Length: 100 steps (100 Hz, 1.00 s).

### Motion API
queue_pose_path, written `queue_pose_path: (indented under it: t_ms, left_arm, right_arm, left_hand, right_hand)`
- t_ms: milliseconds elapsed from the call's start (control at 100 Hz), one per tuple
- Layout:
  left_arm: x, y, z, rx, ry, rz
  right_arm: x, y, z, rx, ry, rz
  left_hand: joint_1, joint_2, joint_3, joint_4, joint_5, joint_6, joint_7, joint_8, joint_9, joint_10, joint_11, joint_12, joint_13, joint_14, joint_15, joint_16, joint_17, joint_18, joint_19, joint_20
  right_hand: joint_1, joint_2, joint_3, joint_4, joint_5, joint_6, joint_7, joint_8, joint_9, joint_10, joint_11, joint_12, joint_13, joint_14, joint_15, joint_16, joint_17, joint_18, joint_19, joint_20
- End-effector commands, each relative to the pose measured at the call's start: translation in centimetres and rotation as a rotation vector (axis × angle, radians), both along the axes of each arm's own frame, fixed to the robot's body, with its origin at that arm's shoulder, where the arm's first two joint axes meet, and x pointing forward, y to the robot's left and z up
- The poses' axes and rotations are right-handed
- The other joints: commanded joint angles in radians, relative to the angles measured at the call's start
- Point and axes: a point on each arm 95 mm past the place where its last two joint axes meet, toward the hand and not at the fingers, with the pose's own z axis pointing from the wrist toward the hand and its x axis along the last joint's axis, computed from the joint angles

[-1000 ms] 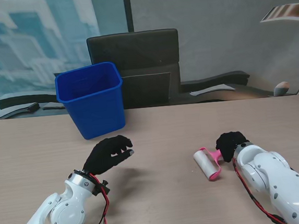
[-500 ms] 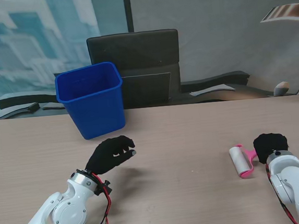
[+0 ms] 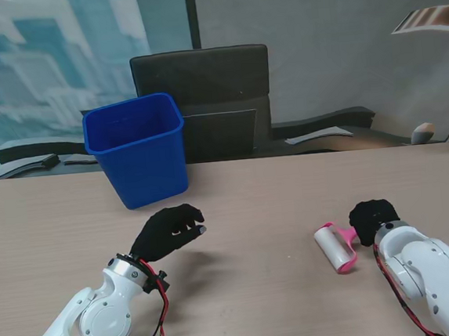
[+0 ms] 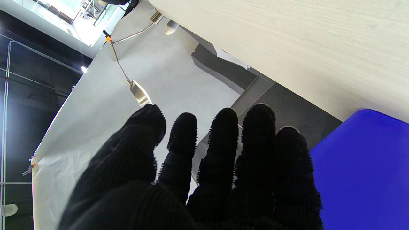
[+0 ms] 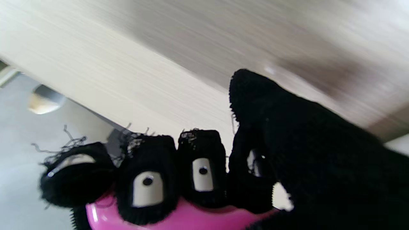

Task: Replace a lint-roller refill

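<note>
Lint roller is found on the right half of the table, its pink handle wrapped by the fingers of the right hand; in the right wrist view the black fingertips are curled over the pink grip, so that hand is clamped on the handle. Whether the roller rests on the wood or is carried just over it cannot be told. The white refill cylinder is seen at the end pointing away from the right hand, toward the middle of the table, and its long axis runs roughly from nearer to farther, with the handle bent off toward the right hand.

The left hand is held well apart from the roller, across the table's middle, with fingers loosely curved and separated and nothing in them. The refill's free side is judged to face this hand, so the coming move would turn on closing that gap, and the left hand is the one placed to pull the old roll off.

A blue bin stands farther from me, near the left hand. Beyond the pale wood-grain table, a dark chair and a grey wall are seen.
</note>
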Motion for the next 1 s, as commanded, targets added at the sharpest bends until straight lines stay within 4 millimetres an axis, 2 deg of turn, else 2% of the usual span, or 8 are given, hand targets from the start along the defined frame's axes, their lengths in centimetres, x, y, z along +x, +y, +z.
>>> queue_pose_path:
  t_ms: [0,260,440,670,990]
  left_arm:
    - [-0.1,-0.3,-0.1,0.002,0.016,-0.010]
    - [-0.2,-0.3,-0.2,0.009,0.006,-0.019]
    - [-0.2,-0.3,-0.2,0.010,0.009,-0.019]
    - [-0.2,-0.3,-0.2,0.013,0.006,-0.017]
    - [-0.1,-0.3,-0.3,0.016,0.007,-0.022]
  right_arm:
    - [0.0,2.5,-0.5,0.039,0.020,0.047]
    - [1.0,7.3,-0.8,0.157,0.058,0.153]
    - [1.3,8.4,-1.2,0.178,0.076,0.180]
    - [1.2,6.2,-1.5,0.118,0.056,0.139]
    - [-0.1,0.3,-1.5,-0.016,-0.018,-0.017]
  left_hand:
    - [0.012,-0.018,-0.009,-0.008,0.009,-0.008,-0.001,0.003,0.002,-0.020,-0.007,0.001,0.010,0.009,0.013,-0.004,-0.007,-0.006,0.017,0.005]
    - [0.013,-0.022,-0.005,-0.009,0.009,-0.008,0.001,0.002,0.002,-0.021,-0.006,0.001,0.009,0.008,0.012,-0.004,-0.005,-0.008,0.018,0.005]
    - [0.012,-0.022,-0.003,-0.011,0.009,-0.008,0.002,0.001,0.003,-0.019,-0.006,0.001,0.009,0.009,0.012,-0.004,-0.005,-0.009,0.018,0.005]
    - [0.014,-0.025,-0.001,-0.011,0.009,-0.009,0.004,0.001,0.004,-0.020,-0.005,0.001,0.011,0.007,0.013,-0.004,-0.006,-0.008,0.017,0.005]
    - [0.015,-0.026,0.001,-0.013,0.010,-0.012,0.008,0.000,0.006,-0.022,-0.004,0.001,0.012,0.007,0.014,-0.005,-0.004,-0.007,0.018,0.004]
  right_hand:
    - [-0.004,-0.014,0.002,-0.012,0.032,-0.002,-0.002,0.013,0.037,0.033,0.019,0.012,0.028,-0.472,0.226,0.055,0.026,-0.360,0.103,0.026]
    - [-0.006,-0.010,-0.001,-0.013,0.029,-0.004,-0.003,0.016,0.036,0.031,0.019,0.013,0.029,-0.476,0.224,0.055,0.026,-0.366,0.102,0.026]
    - [-0.008,-0.012,-0.002,-0.014,0.028,-0.005,-0.004,0.017,0.036,0.028,0.019,0.013,0.029,-0.478,0.223,0.054,0.026,-0.366,0.102,0.026]
    - [-0.002,-0.013,-0.004,-0.016,0.028,-0.005,-0.005,0.019,0.031,0.030,0.017,0.013,0.029,-0.474,0.222,0.051,0.019,-0.367,0.098,0.025]
    - [0.003,-0.014,-0.004,-0.017,0.028,-0.005,-0.005,0.020,0.027,0.036,0.016,0.013,0.029,-0.469,0.223,0.048,0.013,-0.368,0.095,0.026]
